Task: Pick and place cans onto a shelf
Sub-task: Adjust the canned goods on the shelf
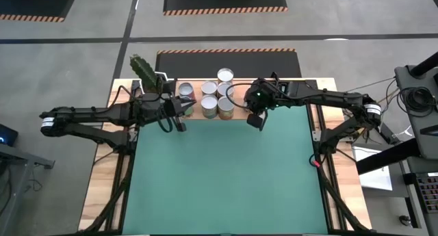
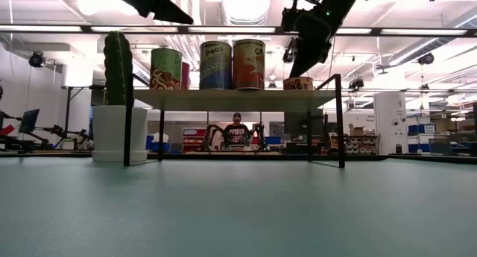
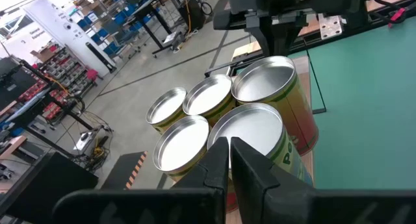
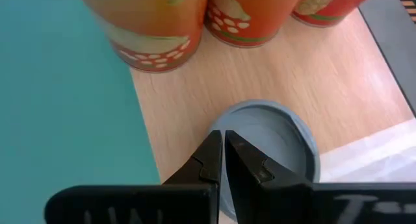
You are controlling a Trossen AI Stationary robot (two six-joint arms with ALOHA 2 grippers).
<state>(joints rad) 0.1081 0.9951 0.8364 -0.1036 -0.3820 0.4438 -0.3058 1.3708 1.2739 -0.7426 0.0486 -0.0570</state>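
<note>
The shelf (image 2: 231, 99), a light-wood board on thin black legs, stands at the table's far edge. Several cans (image 1: 217, 98) with silver tops stand upright on it in a cluster. My left gripper (image 3: 229, 145) is shut and hangs above the left of the cluster, over a can's silver top (image 3: 250, 130). My right gripper (image 4: 223, 138) is shut and points down over a short can with a grey lid (image 4: 273, 143), which stands on the board at the right of the cluster (image 2: 298, 83). My right gripper's shut fingertips (image 4: 211, 152) stand over the near edge of the short can's grey lid, coming from above. I cannot tell whether they touch it. My left gripper touches nothing.
A cactus in a white pot (image 2: 115, 100) stands at the shelf's left end. Orange-labelled cans (image 4: 162, 29) stand close beside the short can. The green mat (image 1: 226, 174) stretches from the shelf to the near edge. A person (image 2: 237, 130) sits in the room beyond.
</note>
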